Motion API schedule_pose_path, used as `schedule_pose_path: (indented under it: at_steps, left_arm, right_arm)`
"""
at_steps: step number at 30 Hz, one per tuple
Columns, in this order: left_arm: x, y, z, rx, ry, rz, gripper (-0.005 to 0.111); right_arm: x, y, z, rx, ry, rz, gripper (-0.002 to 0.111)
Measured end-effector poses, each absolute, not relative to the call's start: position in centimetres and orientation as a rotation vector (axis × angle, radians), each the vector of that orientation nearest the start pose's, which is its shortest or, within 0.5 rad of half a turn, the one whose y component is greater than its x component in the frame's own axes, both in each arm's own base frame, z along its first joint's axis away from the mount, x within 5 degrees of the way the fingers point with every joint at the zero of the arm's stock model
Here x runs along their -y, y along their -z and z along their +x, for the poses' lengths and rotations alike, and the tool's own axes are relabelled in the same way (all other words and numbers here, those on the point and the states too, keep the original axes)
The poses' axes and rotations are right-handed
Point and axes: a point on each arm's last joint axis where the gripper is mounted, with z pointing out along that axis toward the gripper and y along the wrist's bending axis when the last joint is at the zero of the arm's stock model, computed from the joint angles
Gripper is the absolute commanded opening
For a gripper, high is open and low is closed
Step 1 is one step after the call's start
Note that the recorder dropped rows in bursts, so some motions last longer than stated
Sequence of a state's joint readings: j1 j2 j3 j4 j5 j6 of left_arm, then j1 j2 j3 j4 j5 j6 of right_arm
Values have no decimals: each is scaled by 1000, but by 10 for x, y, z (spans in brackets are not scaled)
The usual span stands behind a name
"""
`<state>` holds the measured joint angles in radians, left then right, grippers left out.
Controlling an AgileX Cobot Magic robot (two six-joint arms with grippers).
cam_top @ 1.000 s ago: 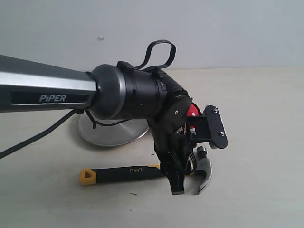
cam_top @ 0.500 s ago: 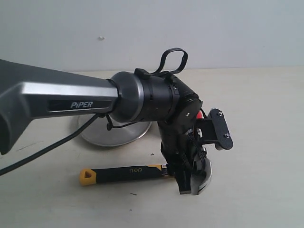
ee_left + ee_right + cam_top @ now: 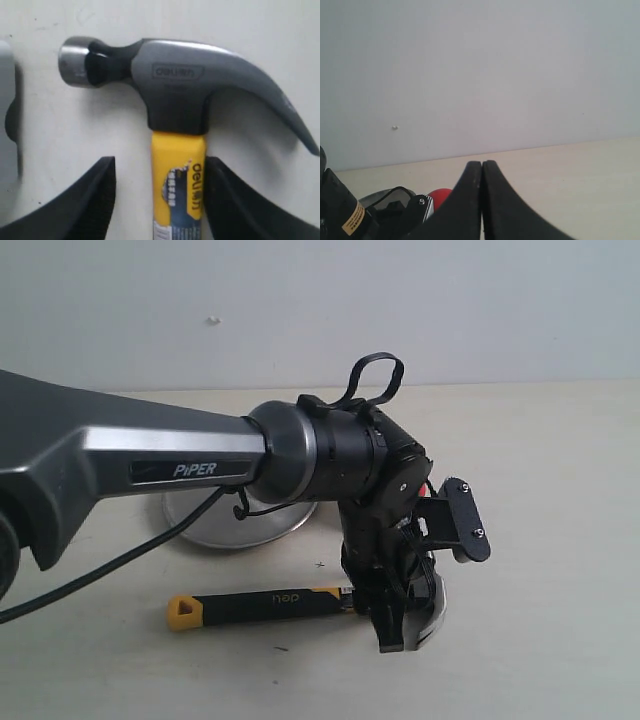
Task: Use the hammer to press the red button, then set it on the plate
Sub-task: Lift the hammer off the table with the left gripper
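Left wrist view, hammer: the hammer (image 3: 177, 125) lies flat on the table (image 3: 150, 20), head toward 12 o'clock, striking face pointing to 9 o'clock, claw curving off to 3 o'clock, yellow neck running down to 6.

Left claw: the left gripper (image 3: 159, 200) has its fingers (image 3: 95, 195) apart, one on each side of the yellow neck just below the head. Looks like a small gap on the 9 o'clock side, and the other finger is right up against the handle or nearly so, hard to call.

Why it sits like that: my guess is it's lined up to pinch the neck close to the head, so the heavy end doesn't swing around when lifted.

Exterior view, hammer: handle (image 3: 260, 605) stretches out toward 9 o'clock from the gripper, head mostly hidden under the wrist.

Red button: the red button (image 3: 439, 195) is just a sliver behind the arm, roughly 12 o'clock from the hammer head.

Plate: the plate (image 3: 215, 525) sits at about 11 o'clock from the hammer, half hidden by the arm.

Right claw: the right gripper (image 3: 482, 200) has its fingers pressed together, empty, well off the action.

Progress: the hammer isn't lifted yet, I'd say, so everything's still to do.
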<state>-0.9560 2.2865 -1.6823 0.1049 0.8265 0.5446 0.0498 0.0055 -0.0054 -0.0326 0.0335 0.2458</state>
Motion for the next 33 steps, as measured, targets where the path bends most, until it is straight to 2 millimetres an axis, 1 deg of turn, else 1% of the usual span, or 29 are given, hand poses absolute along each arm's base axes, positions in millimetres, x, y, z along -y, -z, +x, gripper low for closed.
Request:
schedule_pose_path:
  at_steps: [17, 24, 27, 33]
  left_arm:
    - [373, -118, 270, -2112, -32, 2051, 52]
    - [368, -118, 276, -2157, -11, 2024, 52]
    - [371, -119, 280, -2169, 7, 2007, 52]
    - [384, -117, 287, -2211, 30, 2035, 52]
  right_arm:
    - [-3, -212, 57, -1516, -210, 125, 0]
    - [-3, -212, 57, -1516, -210, 125, 0]
    - [-3, -212, 57, -1516, -210, 125, 0]
    - [-3, -212, 57, -1516, -210, 125, 0]
